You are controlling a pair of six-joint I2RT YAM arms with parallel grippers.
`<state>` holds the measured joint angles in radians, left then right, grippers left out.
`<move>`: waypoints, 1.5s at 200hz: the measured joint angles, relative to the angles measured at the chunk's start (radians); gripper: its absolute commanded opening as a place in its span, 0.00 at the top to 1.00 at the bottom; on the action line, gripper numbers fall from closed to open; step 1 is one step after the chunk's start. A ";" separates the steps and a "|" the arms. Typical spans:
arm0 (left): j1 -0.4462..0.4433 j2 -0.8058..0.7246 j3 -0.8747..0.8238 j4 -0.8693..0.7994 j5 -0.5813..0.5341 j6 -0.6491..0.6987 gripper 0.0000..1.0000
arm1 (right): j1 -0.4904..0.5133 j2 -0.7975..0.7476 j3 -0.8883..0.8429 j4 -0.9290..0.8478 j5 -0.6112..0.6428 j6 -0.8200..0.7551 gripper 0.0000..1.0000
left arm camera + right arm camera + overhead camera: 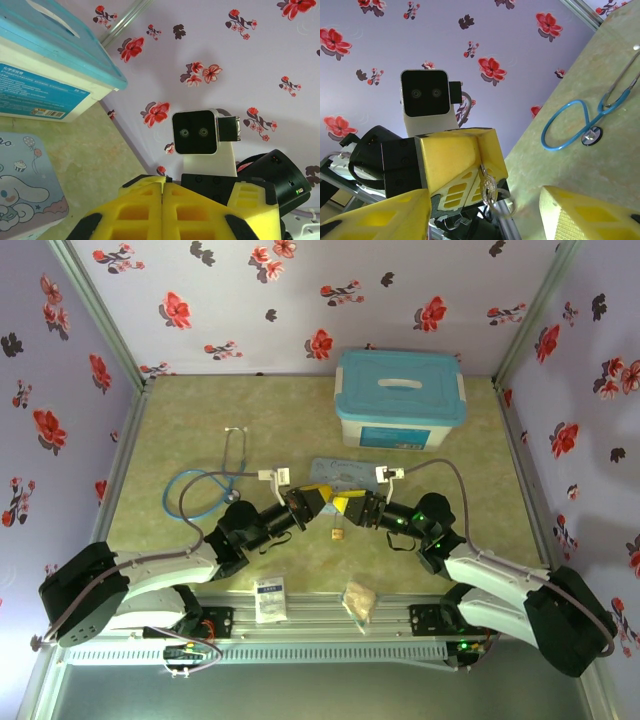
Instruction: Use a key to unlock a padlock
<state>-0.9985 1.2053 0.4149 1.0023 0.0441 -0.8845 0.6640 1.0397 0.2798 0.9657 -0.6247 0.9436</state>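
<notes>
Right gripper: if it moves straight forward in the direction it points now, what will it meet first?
Most likely the silvery ring sticking out of the shut left gripper, which faces the open right gripper head-on. Depth is unclear, so I cannot say how near it is.

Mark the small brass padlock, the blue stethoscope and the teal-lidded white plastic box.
small brass padlock (338,535): top view, on its body.
blue stethoscope (591,135): right wrist view, on its round chestpiece.
teal-lidded white plastic box (400,400): top view, on the lid.
</notes>
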 measured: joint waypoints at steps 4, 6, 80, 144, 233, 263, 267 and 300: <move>0.000 0.000 0.000 0.000 0.000 0.000 1.00 | 0.000 0.000 0.000 0.000 0.000 -0.001 0.44; 0.000 0.000 0.000 0.000 0.000 0.000 1.00 | 0.000 0.000 0.000 0.000 0.000 -0.001 0.44; 0.000 0.008 0.000 0.000 0.000 0.000 1.00 | 0.012 0.038 0.000 0.038 0.011 0.003 0.70; 0.000 0.008 0.000 0.004 0.001 0.000 1.00 | 0.013 0.061 -0.006 0.085 0.016 0.007 0.95; 0.014 0.004 -0.004 -0.009 -0.014 -0.005 0.30 | 0.013 -0.006 -0.011 -0.003 0.029 -0.020 1.00; 0.038 -0.063 -0.002 -0.175 -0.072 0.002 0.12 | 0.013 -0.100 -0.003 -0.231 0.096 -0.105 1.00; 0.040 -0.073 0.004 -0.208 -0.078 0.001 0.07 | 0.011 -0.109 0.002 -0.269 0.108 -0.117 1.00; 0.051 -0.096 0.086 -0.450 -0.096 0.068 0.00 | -0.031 -0.120 0.033 -0.485 0.200 -0.183 1.00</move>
<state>-0.9478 1.1095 0.5007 0.5526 -0.0521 -0.8165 0.6331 0.9199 0.3126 0.4808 -0.4248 0.7605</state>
